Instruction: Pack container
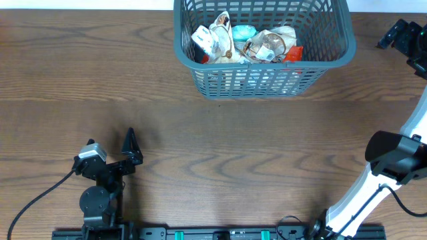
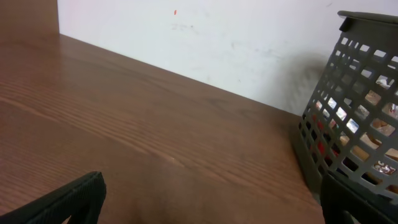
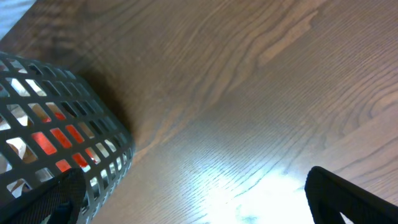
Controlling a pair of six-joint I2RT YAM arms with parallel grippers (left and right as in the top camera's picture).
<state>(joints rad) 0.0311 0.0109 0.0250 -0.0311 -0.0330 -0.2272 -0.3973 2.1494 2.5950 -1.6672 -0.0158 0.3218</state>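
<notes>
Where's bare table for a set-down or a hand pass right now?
Widest free patch: bare table between the container and the near edge, from the left end effector across to the right arm. Also free: wood left of the container. Narrower gap between container and right end effector. Crowded: inside the container, snack packets piled.

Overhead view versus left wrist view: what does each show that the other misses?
Only overhead: the snack packets from above, lying inside the container, and the right gripper. Only left wrist: the face of the white wall behind the table, with a small red mark. Both: the container's lattice side, the wooden table, and the open left gripper.
</notes>
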